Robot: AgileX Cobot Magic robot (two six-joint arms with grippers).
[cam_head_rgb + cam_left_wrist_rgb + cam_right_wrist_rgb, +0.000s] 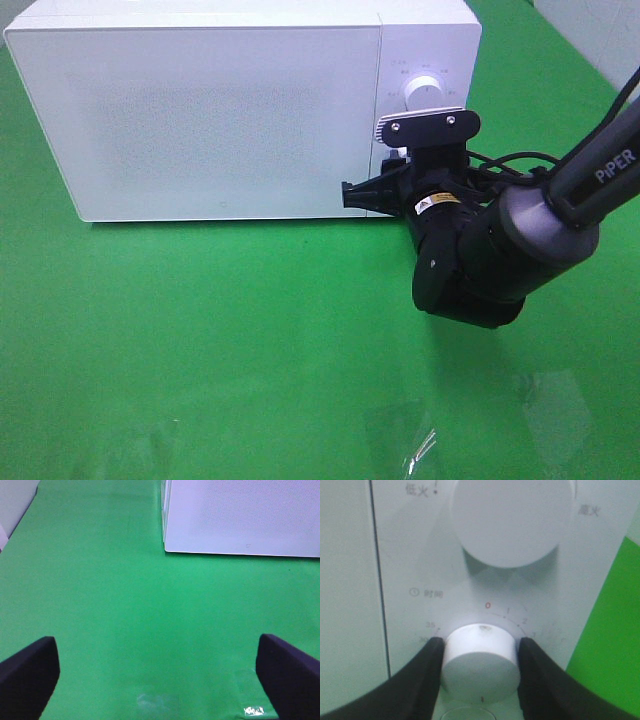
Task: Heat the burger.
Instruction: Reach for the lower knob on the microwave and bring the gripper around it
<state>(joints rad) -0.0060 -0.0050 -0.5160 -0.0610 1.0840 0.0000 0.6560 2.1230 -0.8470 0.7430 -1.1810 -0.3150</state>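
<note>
Off the left corner of the microwave, over the counter, left jaws gape empty. Burger unseen, probably behind the shut door: soft, light, hold gently by the bun's sides. Right jaws pinch the microwave's lower knob.

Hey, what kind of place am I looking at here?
Probably a robot test bench, not a real kitchen: a white microwave sits on a green-covered table, and the right pincer grips its timer knob.
</note>
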